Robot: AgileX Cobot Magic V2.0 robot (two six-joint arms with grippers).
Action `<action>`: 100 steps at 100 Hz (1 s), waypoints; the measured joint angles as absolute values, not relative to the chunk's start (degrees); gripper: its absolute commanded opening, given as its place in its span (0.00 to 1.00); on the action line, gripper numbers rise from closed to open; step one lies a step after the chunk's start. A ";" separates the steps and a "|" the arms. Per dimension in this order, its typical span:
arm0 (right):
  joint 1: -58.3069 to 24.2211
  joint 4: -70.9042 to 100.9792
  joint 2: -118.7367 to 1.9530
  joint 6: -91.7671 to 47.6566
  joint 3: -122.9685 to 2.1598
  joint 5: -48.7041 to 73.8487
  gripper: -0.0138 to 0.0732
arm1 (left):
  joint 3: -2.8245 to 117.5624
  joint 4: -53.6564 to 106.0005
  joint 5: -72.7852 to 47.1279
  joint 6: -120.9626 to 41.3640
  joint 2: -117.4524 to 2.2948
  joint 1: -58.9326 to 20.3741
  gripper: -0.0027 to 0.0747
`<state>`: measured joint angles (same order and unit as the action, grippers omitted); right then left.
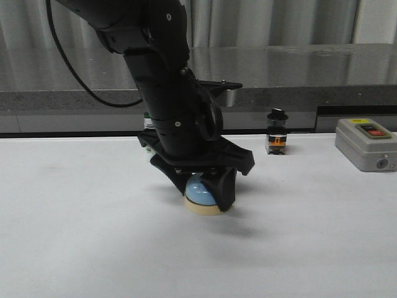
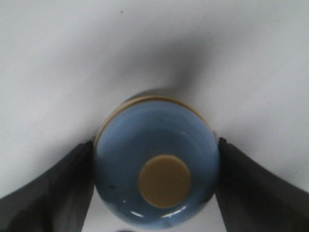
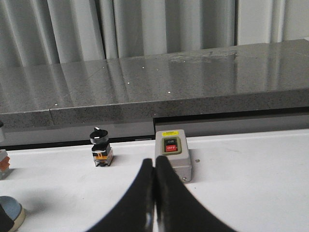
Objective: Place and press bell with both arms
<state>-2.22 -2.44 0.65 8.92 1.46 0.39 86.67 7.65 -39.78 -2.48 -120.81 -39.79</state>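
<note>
The light-blue dome bell with its cream base sits near the middle of the white table, its base at or just above the surface; I cannot tell which. My left gripper comes down from above and is shut on it. In the left wrist view the dark fingers press the dome's two sides, and the bell shows its cream button facing the camera. My right gripper is shut with nothing between its fingers and is out of the front view. The bell's edge shows far off to its side.
A grey ON/OFF switch box stands at the table's back right. A black-capped switch stands behind the bell. A grey stone ledge runs along the back, with curtains behind it.
</note>
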 measured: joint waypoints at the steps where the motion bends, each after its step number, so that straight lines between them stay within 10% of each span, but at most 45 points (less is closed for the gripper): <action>1: -2.22 -2.44 0.65 8.92 1.46 0.39 0.09 | 86.67 7.65 -39.78 -2.48 -120.81 -39.93 0.34; 34: -2.22 -2.44 0.65 8.92 1.46 0.39 0.09 | 86.67 7.77 -40.00 -2.48 -120.81 -40.38 0.94; 100: -2.22 -2.44 0.65 8.92 1.46 0.39 0.09 | 89.78 7.98 -43.39 -1.84 -114.40 -40.62 0.90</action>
<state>-2.22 -2.44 0.65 8.92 1.46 0.39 89.78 7.98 -43.39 -1.84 -114.40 -40.62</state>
